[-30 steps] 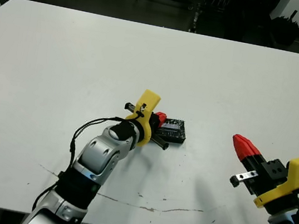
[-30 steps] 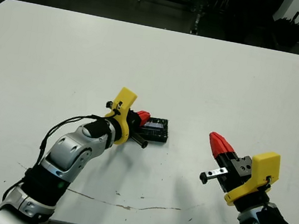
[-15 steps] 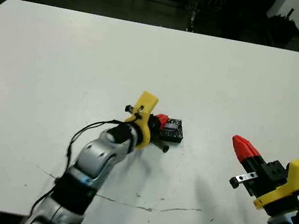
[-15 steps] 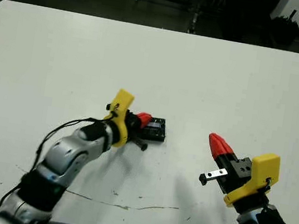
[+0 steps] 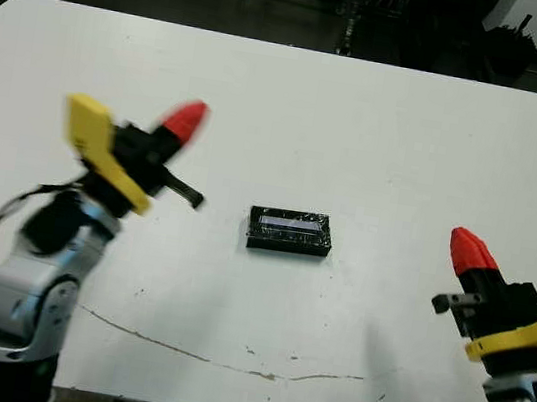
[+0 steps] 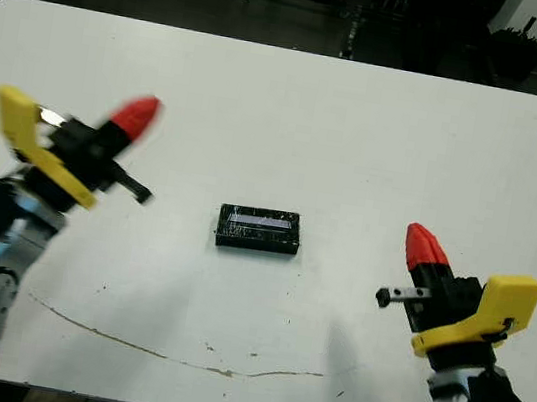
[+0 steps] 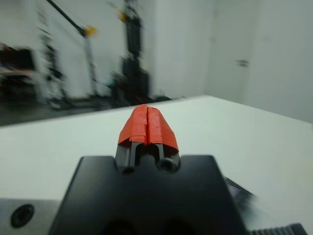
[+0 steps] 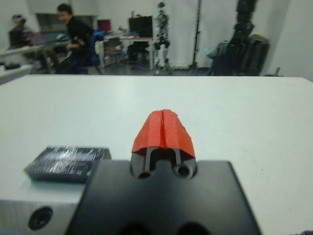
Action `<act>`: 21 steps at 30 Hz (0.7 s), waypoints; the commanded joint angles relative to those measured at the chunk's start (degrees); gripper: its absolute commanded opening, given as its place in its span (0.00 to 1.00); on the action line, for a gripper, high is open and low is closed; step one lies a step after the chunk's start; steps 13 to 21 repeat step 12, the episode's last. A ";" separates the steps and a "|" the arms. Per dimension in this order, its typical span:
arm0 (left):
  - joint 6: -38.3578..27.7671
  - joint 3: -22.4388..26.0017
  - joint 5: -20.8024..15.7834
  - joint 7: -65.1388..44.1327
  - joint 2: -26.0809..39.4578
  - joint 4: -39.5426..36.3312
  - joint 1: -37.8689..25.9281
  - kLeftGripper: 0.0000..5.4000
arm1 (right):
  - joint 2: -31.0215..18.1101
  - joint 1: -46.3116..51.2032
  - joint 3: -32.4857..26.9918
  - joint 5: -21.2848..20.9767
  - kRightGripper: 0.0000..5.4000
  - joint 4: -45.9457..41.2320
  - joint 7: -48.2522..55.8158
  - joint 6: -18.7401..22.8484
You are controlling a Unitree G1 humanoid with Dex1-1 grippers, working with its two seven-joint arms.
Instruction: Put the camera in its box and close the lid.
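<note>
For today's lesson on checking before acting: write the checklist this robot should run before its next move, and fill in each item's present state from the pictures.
1. Lid on the box, covering it squarely: ok, the shiny panel sits on top.
2. Camera inside the box: cannot tell, the lid hides the inside.
3. Left gripper away from the lid: ok, raised and apart, fingers together, holding nothing.
4. Right gripper away from the lid: ok, fingers together, holding nothing.
5. Lid pressed fully shut: cannot tell.
6. Nothing else lying on the table: ok.

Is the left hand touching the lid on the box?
Apart. The left eye view shows the left hand raised, bare table between it and the lid.
</note>
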 commanded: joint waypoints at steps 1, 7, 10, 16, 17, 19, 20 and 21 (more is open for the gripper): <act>-6.80 -0.61 3.80 3.52 -2.44 3.19 4.04 0.00 | 2.20 -1.00 1.70 -3.39 0.00 1.24 -2.83 -1.23; -19.01 -5.79 10.48 10.71 -10.12 9.20 11.32 0.00 | 4.56 0.48 8.76 -19.46 0.00 6.66 -6.79 -12.73; -20.89 -7.58 11.89 13.15 -12.49 11.76 12.70 0.00 | 5.50 1.25 10.38 -22.64 0.00 8.95 -7.23 -15.73; -22.84 -8.14 12.55 13.96 -13.20 13.57 12.91 0.00 | 5.71 1.62 10.68 -23.71 0.00 9.46 -7.06 -16.71; -22.84 -8.14 12.55 13.96 -13.20 13.57 12.91 0.00 | 5.71 1.62 10.68 -23.71 0.00 9.46 -7.06 -16.71; -22.84 -8.14 12.55 13.96 -13.20 13.57 12.91 0.00 | 5.71 1.62 10.68 -23.71 0.00 9.46 -7.06 -16.71; -22.84 -8.14 12.55 13.96 -13.20 13.57 12.91 0.00 | 5.71 1.62 10.68 -23.71 0.00 9.46 -7.06 -16.71; -22.84 -8.14 12.55 13.96 -13.20 13.57 12.91 0.00 | 5.71 1.62 10.68 -23.71 0.00 9.46 -7.06 -16.71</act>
